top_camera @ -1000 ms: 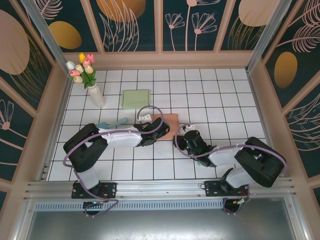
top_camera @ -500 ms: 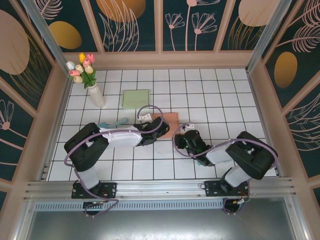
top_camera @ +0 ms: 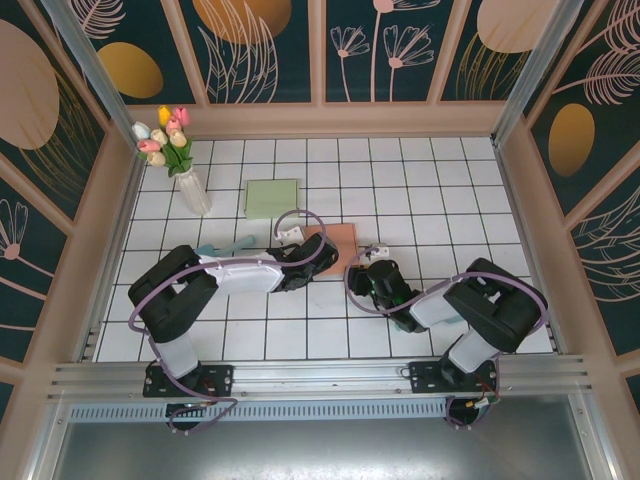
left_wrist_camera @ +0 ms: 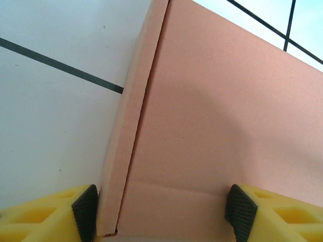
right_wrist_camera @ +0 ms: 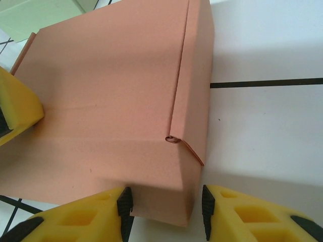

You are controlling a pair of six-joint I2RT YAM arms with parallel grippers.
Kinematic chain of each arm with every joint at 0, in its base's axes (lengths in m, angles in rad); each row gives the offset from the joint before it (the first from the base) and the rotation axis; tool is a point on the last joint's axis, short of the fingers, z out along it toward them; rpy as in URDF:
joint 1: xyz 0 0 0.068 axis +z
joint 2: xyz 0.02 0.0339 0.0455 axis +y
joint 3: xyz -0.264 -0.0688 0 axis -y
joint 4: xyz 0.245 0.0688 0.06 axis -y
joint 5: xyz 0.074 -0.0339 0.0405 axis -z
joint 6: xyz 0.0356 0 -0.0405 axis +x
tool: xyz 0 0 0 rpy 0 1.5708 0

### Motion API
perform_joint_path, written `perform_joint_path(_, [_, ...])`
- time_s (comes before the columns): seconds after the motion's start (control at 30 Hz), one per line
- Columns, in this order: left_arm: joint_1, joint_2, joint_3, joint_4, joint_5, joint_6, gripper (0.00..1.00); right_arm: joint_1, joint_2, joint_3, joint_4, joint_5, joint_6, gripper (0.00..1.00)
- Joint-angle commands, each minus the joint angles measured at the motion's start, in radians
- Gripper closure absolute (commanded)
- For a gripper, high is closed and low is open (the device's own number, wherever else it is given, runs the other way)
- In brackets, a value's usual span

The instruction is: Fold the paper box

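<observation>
Edges the right gripper point(right_wrist_camera: 164, 202) leftward, parted and empty, astride the near-right corner of the paper box point(right_wrist_camera: 111, 91); keeps the left gripper point(left_wrist_camera: 161, 214) unmoved, spread wide, empty; probably readies a side fold.

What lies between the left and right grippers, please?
The pink paper box: in the right wrist view it spans from the right gripper to the left gripper.

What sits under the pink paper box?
The white tiled table shows beside the pink paper box, which lies flat on it. Whatever is directly beneath is covered by the cardboard.
</observation>
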Motion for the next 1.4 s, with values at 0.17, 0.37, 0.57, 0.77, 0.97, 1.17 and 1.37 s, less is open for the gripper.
perform_joint_path(0.17, [-0.005, 0.126, -0.079, -0.256, 0.149, 0.049, 0.30, 0.154, -0.117, 0.023, -0.181, 0.206, 0.011, 0.60])
perform_joint_path(0.37, [-0.004, 0.135, -0.067, -0.263, 0.142, 0.044, 0.30, 0.243, -0.148, 0.123, -0.375, 0.319, 0.069, 0.61])
perform_joint_path(0.57, [-0.004, 0.117, -0.073, -0.268, 0.135, 0.046, 0.30, 0.251, -0.158, 0.148, -0.423, 0.318, 0.099, 0.58])
perform_joint_path(0.77, [-0.004, 0.126, -0.071, -0.267, 0.133, 0.048, 0.31, 0.253, -0.225, 0.121, -0.433, 0.287, 0.123, 0.57])
perform_joint_path(0.97, [-0.004, 0.132, -0.070, -0.261, 0.142, 0.048, 0.30, 0.252, -0.273, 0.130, -0.467, 0.289, 0.106, 0.64])
perform_joint_path(1.17, [-0.005, 0.107, -0.080, -0.264, 0.139, 0.046, 0.30, 0.195, -0.219, 0.148, -0.423, 0.233, 0.079, 0.67])
perform_joint_path(1.37, [-0.004, 0.100, -0.079, -0.267, 0.142, 0.048, 0.31, 0.091, -0.096, 0.125, -0.274, 0.128, 0.072, 0.68])
